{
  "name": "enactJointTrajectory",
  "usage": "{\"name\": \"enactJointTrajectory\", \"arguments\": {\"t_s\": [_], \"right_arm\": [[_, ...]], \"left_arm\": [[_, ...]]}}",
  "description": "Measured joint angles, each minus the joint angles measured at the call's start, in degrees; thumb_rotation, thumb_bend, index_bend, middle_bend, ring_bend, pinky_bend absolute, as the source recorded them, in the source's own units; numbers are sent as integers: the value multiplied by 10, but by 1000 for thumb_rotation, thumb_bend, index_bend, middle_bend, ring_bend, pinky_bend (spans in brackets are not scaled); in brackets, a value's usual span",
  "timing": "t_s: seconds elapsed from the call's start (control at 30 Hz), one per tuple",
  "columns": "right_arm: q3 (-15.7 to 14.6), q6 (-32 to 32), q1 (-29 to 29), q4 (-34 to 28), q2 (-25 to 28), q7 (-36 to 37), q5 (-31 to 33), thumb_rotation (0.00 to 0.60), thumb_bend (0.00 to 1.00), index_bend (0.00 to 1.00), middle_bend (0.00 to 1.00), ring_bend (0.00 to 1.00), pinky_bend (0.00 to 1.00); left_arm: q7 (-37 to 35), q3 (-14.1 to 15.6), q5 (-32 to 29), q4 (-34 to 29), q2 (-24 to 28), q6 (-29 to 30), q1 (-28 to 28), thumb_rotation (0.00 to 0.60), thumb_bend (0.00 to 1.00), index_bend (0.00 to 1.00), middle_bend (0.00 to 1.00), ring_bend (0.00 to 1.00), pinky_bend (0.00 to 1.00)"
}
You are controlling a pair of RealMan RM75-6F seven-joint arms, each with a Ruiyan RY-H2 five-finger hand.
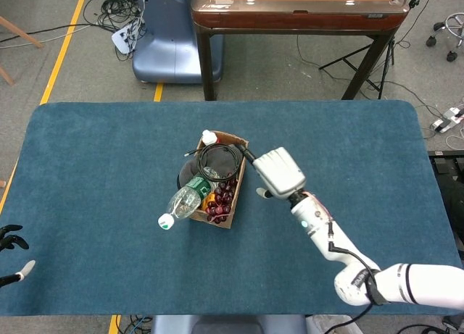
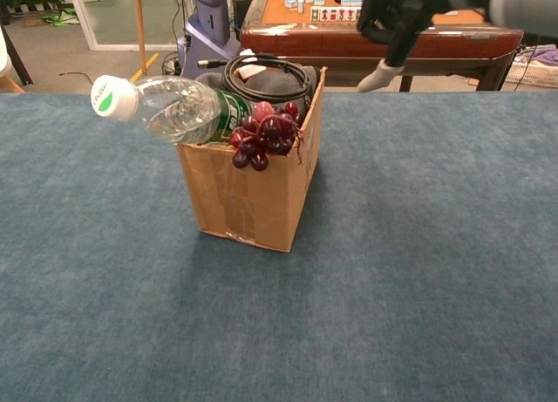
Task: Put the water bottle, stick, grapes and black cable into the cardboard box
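Observation:
The cardboard box stands mid-table. A coiled black cable lies on top of its contents at the far end. The water bottle leans out over the box's left rim, cap outward. Dark red grapes hang over the near rim. A white-tipped item, perhaps the stick, pokes up at the far corner. My right hand hovers to the right of the box, above it, fingers apart and holding nothing. My left hand sits at the table's left edge, empty.
A dark grey cloth fills part of the box under the cable. Beyond the blue table stands a wooden mahjong table and a blue machine base.

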Motion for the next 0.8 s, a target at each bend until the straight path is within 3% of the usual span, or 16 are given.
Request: {"name": "enactJointTrajectory", "arguments": {"t_s": [0.2, 0.4, 0.6, 0.8], "right_arm": [[-40, 69, -78, -25, 57, 15, -95, 600, 0, 308, 603, 600, 762], [-91, 146, -166, -46, 113, 1, -142, 600, 0, 311, 539, 523, 662], [-134, 233, -261, -26, 107, 4, -202, 600, 0, 310, 510, 492, 597], [-167, 302, -347, 35, 80, 30, -249, 600, 1, 310, 495, 479, 582]], "left_arm": [[7, 0, 2, -1, -3, 2, -1, 600, 193, 501, 247, 401, 666], [8, -3, 15, 1, -10, 22, 2, 600, 193, 457, 249, 401, 666], [8, -1, 41, 3, -16, 47, 7, 600, 194, 421, 251, 401, 666], [10, -1, 53, 7, -23, 59, 9, 600, 194, 420, 253, 400, 666]]}}
